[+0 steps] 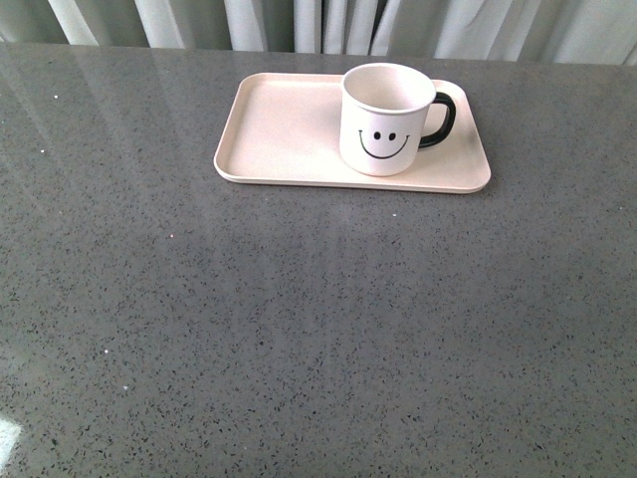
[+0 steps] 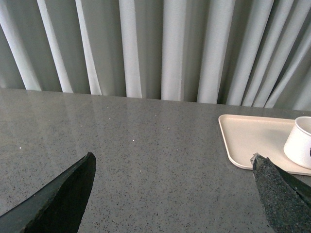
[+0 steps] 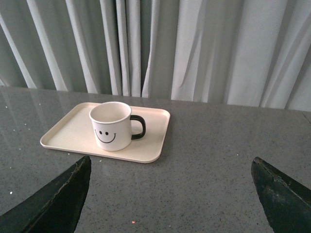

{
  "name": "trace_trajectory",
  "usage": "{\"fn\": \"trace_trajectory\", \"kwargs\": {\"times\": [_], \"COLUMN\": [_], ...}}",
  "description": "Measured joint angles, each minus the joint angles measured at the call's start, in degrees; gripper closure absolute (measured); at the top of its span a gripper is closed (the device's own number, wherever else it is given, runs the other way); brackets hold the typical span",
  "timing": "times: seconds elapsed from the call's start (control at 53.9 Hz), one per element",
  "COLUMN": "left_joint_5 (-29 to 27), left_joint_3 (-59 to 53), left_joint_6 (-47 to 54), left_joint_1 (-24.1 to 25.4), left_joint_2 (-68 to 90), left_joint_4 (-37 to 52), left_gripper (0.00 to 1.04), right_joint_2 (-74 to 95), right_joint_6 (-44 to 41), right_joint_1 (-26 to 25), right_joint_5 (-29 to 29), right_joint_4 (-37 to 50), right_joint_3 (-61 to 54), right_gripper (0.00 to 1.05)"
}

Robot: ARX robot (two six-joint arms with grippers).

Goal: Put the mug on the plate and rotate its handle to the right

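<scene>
Standing near the plate (image 1: 279, 129) front rim, mug (image 1: 383, 124); both claws wide.

the left wrist view's edge cuts the mug (image 2: 300, 141) and plate (image 2: 252, 136); handle unseen there.

A grey speckled stone-look table (image 1: 299, 329) with a glossy surface fills the front view and runs back to the pale curtains (image 1: 299, 22) behind its far edge. Directly on it lies only the plate (image 1: 284, 129), a pale pink rectangular tray with rounded corners and a low rim, set flat near the far edge and slightly right of centre, its long side running across the table.
</scene>
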Motion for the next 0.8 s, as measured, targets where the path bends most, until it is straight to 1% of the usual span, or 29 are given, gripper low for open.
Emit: {"fn": "trace_trajectory", "kwargs": {"times": [0.798], "left_joint_5": [0.0], "left_joint_3": [0.0], "left_joint_6": [0.0], "left_joint_1": [0.0], "left_joint_2": [0.0], "left_joint_4": [0.0], "left_gripper": [0.09], "right_joint_2": [0.0], "right_joint_6": [0.0], "right_joint_1": [0.0], "right_joint_5": [0.0], "right_joint_4": [0.0], "right_joint_3": [0.0], "right_gripper": [0.09]}}
